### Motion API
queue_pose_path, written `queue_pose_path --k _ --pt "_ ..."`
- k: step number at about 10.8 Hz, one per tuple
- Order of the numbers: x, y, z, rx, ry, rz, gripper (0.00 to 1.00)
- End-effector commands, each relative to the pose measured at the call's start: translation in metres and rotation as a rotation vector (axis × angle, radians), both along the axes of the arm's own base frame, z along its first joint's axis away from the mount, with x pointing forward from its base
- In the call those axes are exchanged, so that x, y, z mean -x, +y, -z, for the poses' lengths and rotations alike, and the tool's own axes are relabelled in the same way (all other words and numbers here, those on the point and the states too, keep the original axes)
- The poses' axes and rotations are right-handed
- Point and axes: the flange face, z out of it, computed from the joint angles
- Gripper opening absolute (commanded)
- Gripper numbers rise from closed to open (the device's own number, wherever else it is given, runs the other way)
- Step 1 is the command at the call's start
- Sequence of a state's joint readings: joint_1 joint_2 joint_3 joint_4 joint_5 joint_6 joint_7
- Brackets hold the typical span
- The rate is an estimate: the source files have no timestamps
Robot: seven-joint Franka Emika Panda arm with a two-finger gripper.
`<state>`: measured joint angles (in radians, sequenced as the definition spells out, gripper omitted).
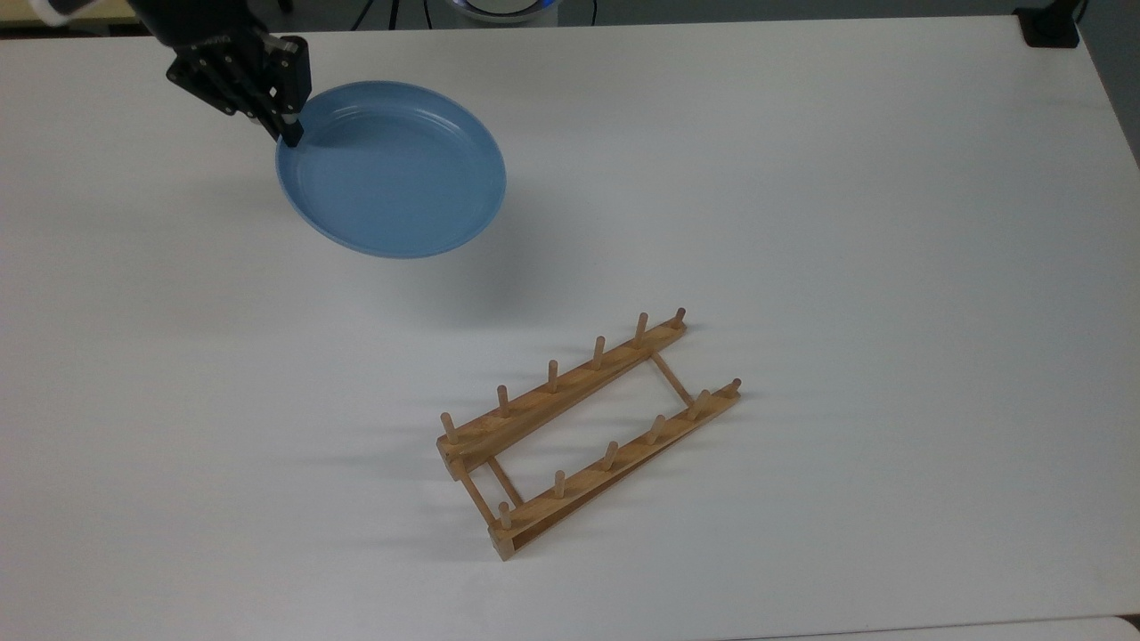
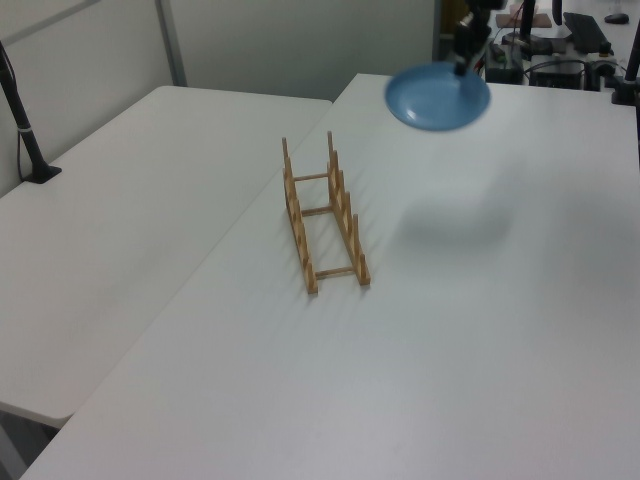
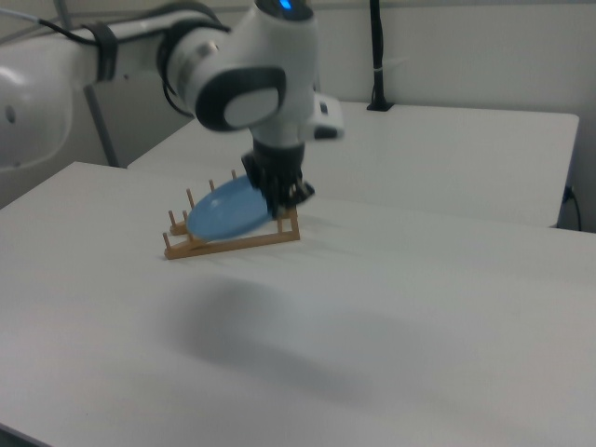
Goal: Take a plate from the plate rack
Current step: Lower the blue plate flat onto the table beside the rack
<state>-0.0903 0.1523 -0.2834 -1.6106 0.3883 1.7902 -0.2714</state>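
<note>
Black gripper [image 1: 289, 133] is pinched on the rim of the plate [image 1: 392, 169], which I read as lifted off the table [image 1: 802, 223], face up. From the plate rack [image 1: 588, 432] it sits at about 10 o'clock in the top view, well apart.

Occlusions and frame cut-offs

Arm [image 1: 191, 22] cut off at 11 o'clock of top view; plate rack [image 3: 233, 244] partly hidden behind plate [image 3: 226, 213] in right view; gripper [image 2: 466, 62] too small in left view to resolve.
</note>
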Motion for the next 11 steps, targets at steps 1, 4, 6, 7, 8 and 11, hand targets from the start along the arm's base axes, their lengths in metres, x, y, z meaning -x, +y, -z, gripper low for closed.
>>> queue_pose_path --k 1,4,6,7,8,11 --pt "0.001 -0.005 0.088 -0.035 0.115 -0.091 0.08" --pt "-0.024 -0.003 0.168 0.026 0.164 -0.126 0.08" --pt "-0.025 -0.001 0.188 0.03 0.178 -0.159 0.08" --pt "-0.021 -0.002 0.196 0.029 0.187 -0.158 0.08" --pt "-0.018 -0.002 0.202 0.039 0.194 -0.173 0.09" --pt "-0.011 -0.013 0.204 0.085 0.226 -0.185 0.89"
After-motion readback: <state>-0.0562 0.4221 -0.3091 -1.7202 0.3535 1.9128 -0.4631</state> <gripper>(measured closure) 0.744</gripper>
